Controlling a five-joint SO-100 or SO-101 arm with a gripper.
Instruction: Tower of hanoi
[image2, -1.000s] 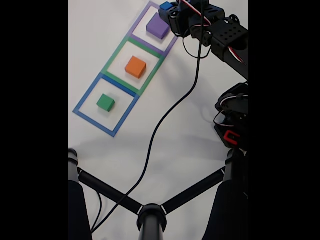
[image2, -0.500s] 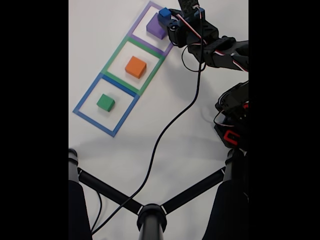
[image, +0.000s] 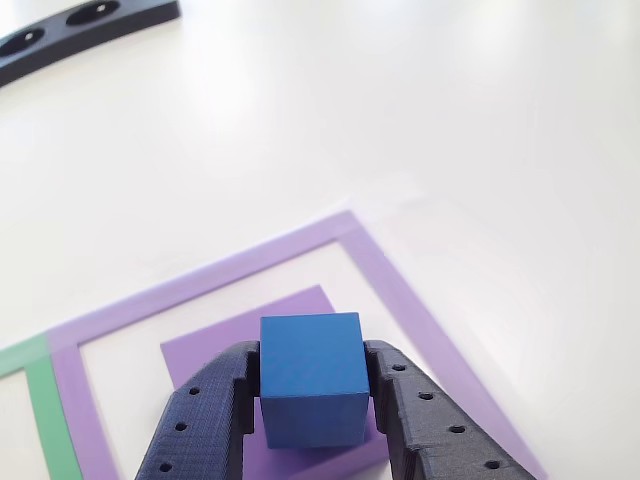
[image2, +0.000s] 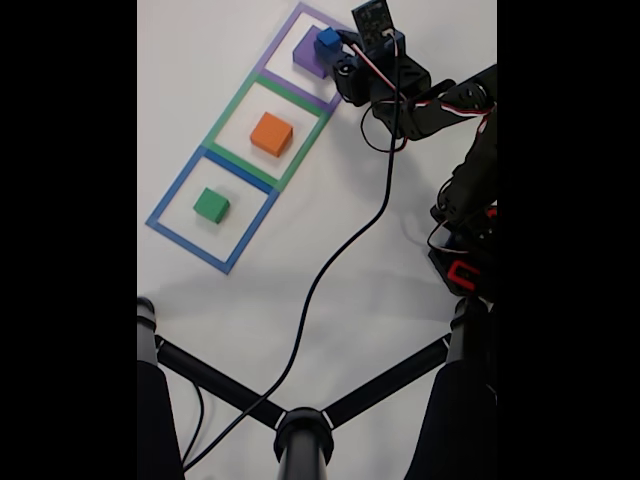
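My gripper (image: 312, 395) is shut on the small dark blue cube (image: 311, 378), one dark finger on each side of it. The blue cube hangs just over the top face of the purple cube (image: 220, 345); whether it touches is unclear. In the fixed view the gripper (image2: 330, 45) holds the blue cube (image2: 327, 40) above the purple cube (image2: 306, 50), inside the purple square outline (image2: 282, 32). The orange cube (image2: 271, 134) sits in the green outline, and the green cube (image2: 211, 205) sits in the blue outline.
A black cable (image2: 330, 260) trails from the arm across the white table. A black stand with three legs (image2: 300, 425) occupies the near edge. A black strip with round holes (image: 80, 30) lies at the top left of the other view.
The arm has lowered and moved toward the near edge, carrying the blue cube from beside the purple outline's corner to over the purple cube. The other cubes stayed put.
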